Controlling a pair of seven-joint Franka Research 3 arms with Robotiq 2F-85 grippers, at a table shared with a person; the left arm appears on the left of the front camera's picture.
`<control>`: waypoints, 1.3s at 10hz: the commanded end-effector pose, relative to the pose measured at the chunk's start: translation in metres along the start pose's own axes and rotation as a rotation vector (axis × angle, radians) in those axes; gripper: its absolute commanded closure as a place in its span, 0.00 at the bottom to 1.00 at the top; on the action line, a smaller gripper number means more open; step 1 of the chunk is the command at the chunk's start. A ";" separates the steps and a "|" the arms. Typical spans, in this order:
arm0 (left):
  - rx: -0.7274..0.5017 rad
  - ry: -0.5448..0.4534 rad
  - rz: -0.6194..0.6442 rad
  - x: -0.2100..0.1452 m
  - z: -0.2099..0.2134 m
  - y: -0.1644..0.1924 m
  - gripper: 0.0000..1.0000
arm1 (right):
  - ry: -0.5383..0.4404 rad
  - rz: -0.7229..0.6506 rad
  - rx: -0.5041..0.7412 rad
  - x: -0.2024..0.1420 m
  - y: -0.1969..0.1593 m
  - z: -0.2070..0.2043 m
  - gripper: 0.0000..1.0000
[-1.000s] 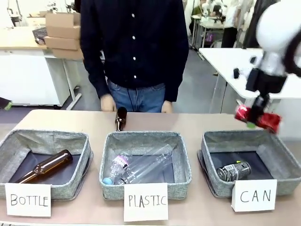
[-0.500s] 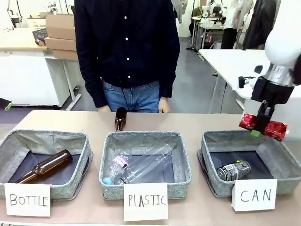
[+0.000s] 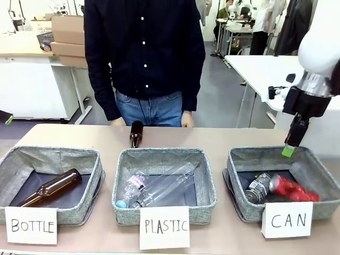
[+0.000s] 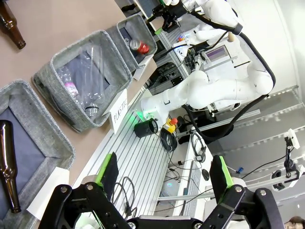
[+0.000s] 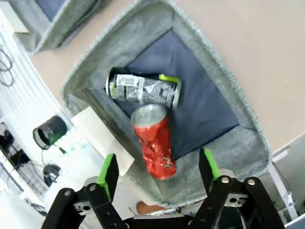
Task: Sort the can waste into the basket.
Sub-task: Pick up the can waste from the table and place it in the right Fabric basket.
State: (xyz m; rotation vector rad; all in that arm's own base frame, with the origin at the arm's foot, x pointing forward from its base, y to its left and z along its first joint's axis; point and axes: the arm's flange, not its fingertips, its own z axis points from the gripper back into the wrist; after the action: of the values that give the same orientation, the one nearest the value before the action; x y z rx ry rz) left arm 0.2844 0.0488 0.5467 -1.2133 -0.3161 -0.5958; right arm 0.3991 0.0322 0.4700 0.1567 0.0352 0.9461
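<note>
The red can (image 3: 293, 189) lies on its side in the grey basket (image 3: 265, 154) behind the "CAN" card, touching the black and silver can (image 3: 258, 188) to its left. My right gripper (image 3: 290, 144) hangs open above the basket's far right part, holding nothing. In the right wrist view both cans, the red can (image 5: 155, 141) and the black and silver can (image 5: 143, 88), lie on the dark lining below my right gripper (image 5: 158, 155). My left gripper (image 4: 164, 167) stands open and empty off the table's near side, with the CAN basket (image 4: 125, 23) far off.
A brown bottle (image 3: 136, 133) lies on the table beyond the PLASTIC basket (image 3: 159, 157), which holds clear plastic bottles. The BOTTLE basket (image 3: 48, 155) at the left holds a brown bottle. A person (image 3: 144, 58) stands at the far edge.
My right gripper opened and the red can fell from it into the CAN basket, coming to rest beside the black and silver can. The gripper stayed above the basket.
</note>
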 end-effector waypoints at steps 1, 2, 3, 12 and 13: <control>-0.013 -0.007 -0.019 0.000 0.000 -0.002 0.00 | -0.030 0.013 0.009 0.005 -0.008 0.005 0.00; -0.013 -0.007 -0.019 0.000 0.000 -0.002 0.00 | -0.046 0.007 0.016 0.007 -0.009 0.006 0.00; -0.013 -0.007 -0.019 0.000 0.000 -0.002 0.00 | -0.071 -0.002 0.032 0.008 -0.009 0.008 0.00; -0.013 -0.007 -0.019 0.000 0.000 -0.002 0.00 | -1.147 -0.426 1.281 0.028 -0.017 0.080 0.00; -0.013 -0.007 -0.019 0.000 0.000 -0.002 0.00 | -0.706 -0.130 0.837 0.030 0.007 0.086 0.00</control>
State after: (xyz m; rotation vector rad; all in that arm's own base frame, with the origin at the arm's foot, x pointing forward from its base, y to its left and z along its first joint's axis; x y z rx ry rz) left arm 0.2845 0.0490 0.5466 -1.2130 -0.3160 -0.5948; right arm 0.4311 0.0328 0.5493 1.3953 -0.2364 0.5572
